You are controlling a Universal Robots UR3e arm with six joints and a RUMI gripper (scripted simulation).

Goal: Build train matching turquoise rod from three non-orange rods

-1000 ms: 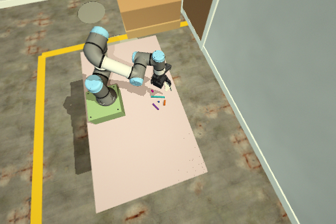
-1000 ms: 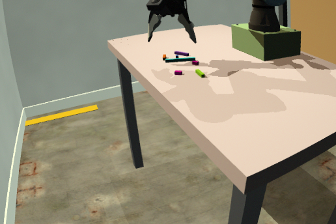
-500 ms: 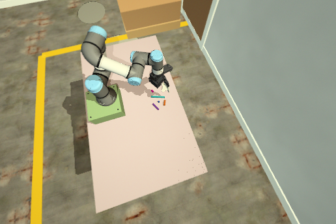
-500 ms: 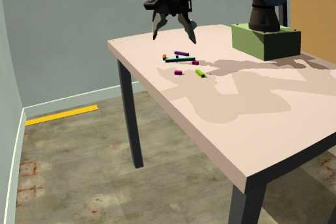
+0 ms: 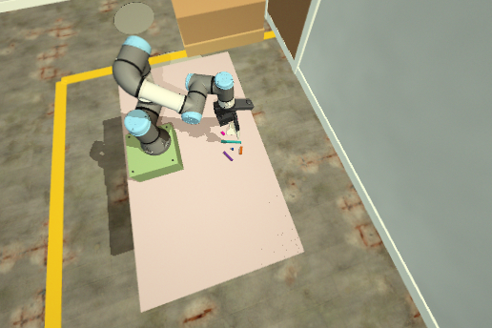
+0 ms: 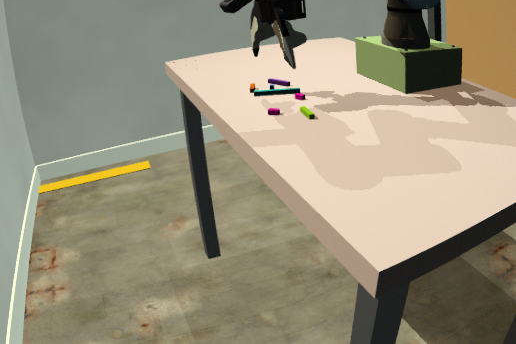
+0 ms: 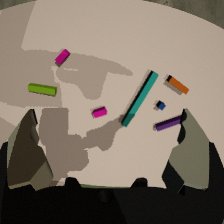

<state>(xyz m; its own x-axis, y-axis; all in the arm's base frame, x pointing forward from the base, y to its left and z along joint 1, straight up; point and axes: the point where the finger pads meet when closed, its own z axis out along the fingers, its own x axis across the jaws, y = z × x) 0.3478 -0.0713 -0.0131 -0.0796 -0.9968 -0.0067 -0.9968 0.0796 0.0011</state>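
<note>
My gripper [image 6: 274,60] [image 7: 108,110] is open and empty, high above the table. The turquoise rod [image 5: 231,141] [image 6: 277,91] [image 7: 140,98] lies flat. A purple rod [image 5: 228,155] [image 6: 279,82] [image 7: 168,123] lies apart from it; a finger overlaps its end in the wrist view. A blue rod [image 6: 272,87] [image 7: 160,105] lies between turquoise and purple. One magenta rod [image 5: 222,133] [image 6: 300,96] [image 7: 99,112] lies near the turquoise rod's end. Another magenta rod [image 6: 274,112] [image 7: 62,57] and a lime rod [image 6: 307,112] [image 7: 42,89] lie farther off, apart.
An orange rod [image 5: 240,150] [image 6: 252,87] [image 7: 177,84] lies beside the turquoise rod, near the blue one. The arm stands on a green base block [image 5: 154,163] [image 6: 382,63] on the pink table [image 5: 215,244] [image 6: 425,216]. Arm shadows cross the table around the lime and magenta rods.
</note>
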